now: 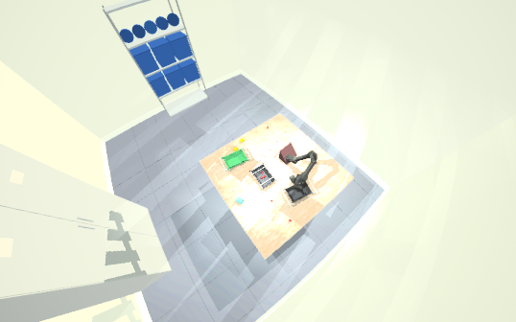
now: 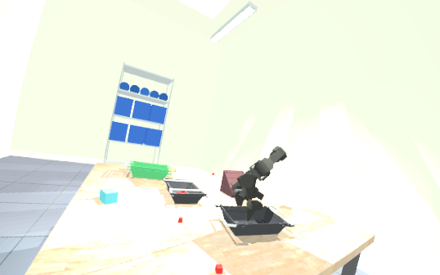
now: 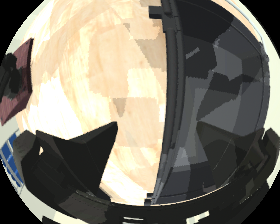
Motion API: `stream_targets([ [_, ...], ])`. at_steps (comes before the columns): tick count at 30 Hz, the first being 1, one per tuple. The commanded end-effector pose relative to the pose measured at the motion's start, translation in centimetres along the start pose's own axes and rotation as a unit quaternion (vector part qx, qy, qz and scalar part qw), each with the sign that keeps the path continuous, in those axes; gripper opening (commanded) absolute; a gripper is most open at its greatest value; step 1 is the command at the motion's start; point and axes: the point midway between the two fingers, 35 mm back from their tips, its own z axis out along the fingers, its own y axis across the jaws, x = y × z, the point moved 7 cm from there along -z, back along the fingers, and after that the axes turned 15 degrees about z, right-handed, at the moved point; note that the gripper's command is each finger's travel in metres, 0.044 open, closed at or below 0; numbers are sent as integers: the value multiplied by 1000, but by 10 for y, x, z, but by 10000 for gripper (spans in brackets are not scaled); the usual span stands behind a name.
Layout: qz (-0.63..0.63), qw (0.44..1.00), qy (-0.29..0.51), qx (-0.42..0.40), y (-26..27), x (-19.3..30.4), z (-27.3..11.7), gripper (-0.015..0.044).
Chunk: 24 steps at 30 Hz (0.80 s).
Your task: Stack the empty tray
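Observation:
The loaded dark tray (image 1: 257, 178) (image 2: 186, 199) stands mid-table with small red blocks (image 1: 263, 176) (image 2: 181, 192) inside. Its near pale bar (image 2: 186, 191) crosses the top; the other bar also seems to lie over the top, near the far end, small in view. The empty dark tray (image 1: 299, 195) (image 2: 258, 229) (image 3: 174, 75) stands upright on the table, its pale bars out at its ends. My gripper (image 3: 159, 126) is open and low at this tray's long side wall, one finger over the inside and one outside, holding nothing. Finger contact with the wall cannot be told.
A green tray (image 1: 235, 159) (image 2: 150, 171) stands at the far end, with yellow pieces beside it. A cyan block (image 1: 240, 200) (image 2: 108, 196) and loose red cubes (image 2: 219, 268) (image 2: 180, 219) lie about. A dark red block (image 1: 286, 153) (image 2: 230, 182) (image 3: 21, 82) stands at the arm's base.

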Motion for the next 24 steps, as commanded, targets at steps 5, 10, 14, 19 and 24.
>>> stream_targets([
  [5, 2, 1000, 1, -2, 1, 0, 1, 323],
  [10, 2, 1000, 1, -2, 1, 0, 1, 249],
  [14, 2, 1000, 1, -2, 1, 0, 1, 215],
  [19, 2, 1000, 1, -2, 1, 0, 1, 181],
  [24, 2, 1000, 1, -2, 1, 0, 1, 148],
])
